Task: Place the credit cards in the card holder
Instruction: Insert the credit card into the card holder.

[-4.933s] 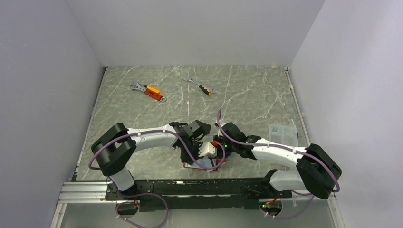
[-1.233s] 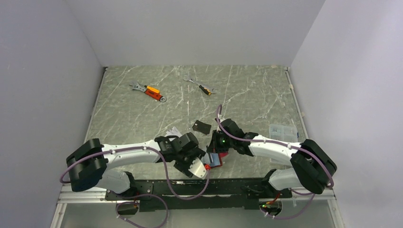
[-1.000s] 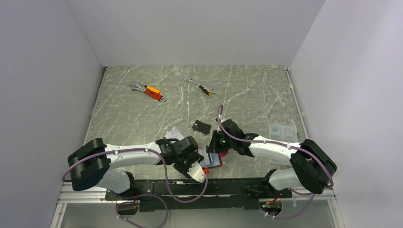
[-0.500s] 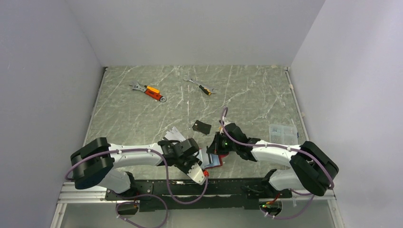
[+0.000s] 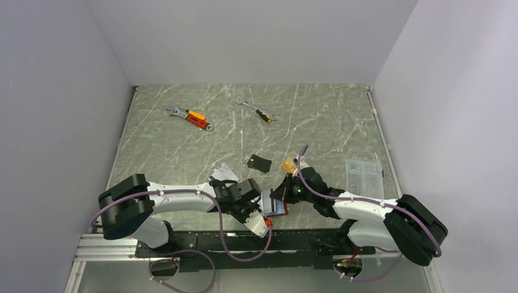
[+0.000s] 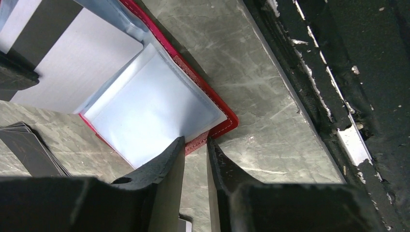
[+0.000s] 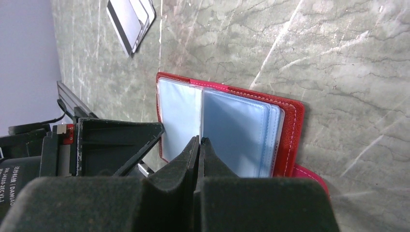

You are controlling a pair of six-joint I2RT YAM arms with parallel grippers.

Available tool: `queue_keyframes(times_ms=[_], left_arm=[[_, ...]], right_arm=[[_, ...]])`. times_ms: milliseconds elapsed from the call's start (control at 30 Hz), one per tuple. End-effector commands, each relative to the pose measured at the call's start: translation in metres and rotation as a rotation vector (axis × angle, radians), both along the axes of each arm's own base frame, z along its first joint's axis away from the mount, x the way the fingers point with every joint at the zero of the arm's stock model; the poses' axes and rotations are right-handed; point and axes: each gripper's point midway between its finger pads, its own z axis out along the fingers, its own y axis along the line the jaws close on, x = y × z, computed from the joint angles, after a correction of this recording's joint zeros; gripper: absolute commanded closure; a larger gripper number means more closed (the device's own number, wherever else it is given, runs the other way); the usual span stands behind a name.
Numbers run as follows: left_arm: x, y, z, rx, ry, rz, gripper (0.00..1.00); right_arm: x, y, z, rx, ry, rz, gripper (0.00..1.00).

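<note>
The red card holder lies open near the table's front edge, its pale blue-grey pockets showing. My right gripper is shut on a silver-grey card, the tips meeting on its edge. My left gripper stands at the holder's near red edge, its jaws a narrow gap apart, one tip over a pale pocket. The silver-grey card, with a dark stripe, is held over the holder. Loose credit cards lie behind: silver ones, a black one, an orange one.
One orange-handled wrench, a plain wrench and two screwdrivers lie at the back of the table. A clear plastic box sits at the right. The black mounting rail runs right beside the holder's near edge. Grey walls close in three sides.
My left gripper has stayed at the holder's near edge and its jaws have opened a little. The right arm has shifted a little, uncovering the orange card, still shut on the silver-grey card.
</note>
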Motion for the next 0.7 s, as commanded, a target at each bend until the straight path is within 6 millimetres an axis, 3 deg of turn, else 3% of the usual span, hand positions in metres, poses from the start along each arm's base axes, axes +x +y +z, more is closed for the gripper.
queue_keyframes(times_ms=[0, 233, 667], left_arm=[[-0.002, 0.002, -0.009, 0.034, 0.013, 0.016, 0.73], [-0.002, 0.000, -0.012, 0.054, 0.017, 0.030, 0.77], [-0.003, 0.002, -0.014, 0.067, 0.023, 0.056, 0.81]], right_arm=[[0.014, 0.002, 0.022, 0.075, -0.071, -0.051, 1.00], [0.018, -0.006, 0.032, 0.098, -0.098, -0.091, 1.00], [0.016, 0.002, 0.009, 0.109, -0.039, -0.066, 1.00]])
